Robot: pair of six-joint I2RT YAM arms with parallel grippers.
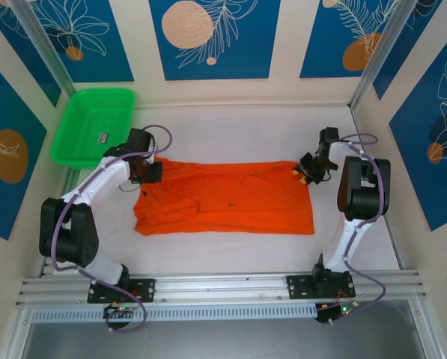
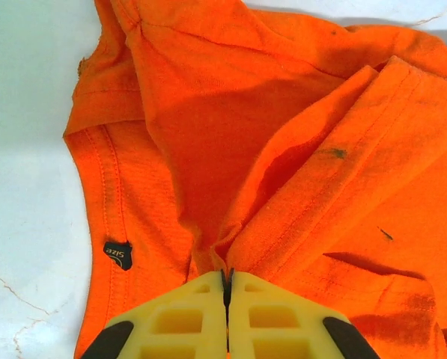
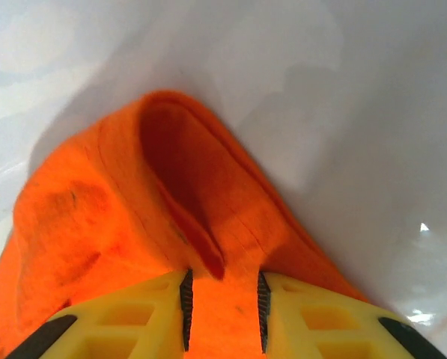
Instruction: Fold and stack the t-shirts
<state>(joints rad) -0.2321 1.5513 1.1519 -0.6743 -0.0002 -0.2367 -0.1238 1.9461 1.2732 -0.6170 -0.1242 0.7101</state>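
Left tool clamps the t-shirt, right tool is open over it — green tray far-left.

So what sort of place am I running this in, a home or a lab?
Probably a purpose-built robot test cell: a white table boxed in by panelled walls with blue leaf prints, an aluminium mounting rail along the near edge, and an orange t-shirt as workpiece.
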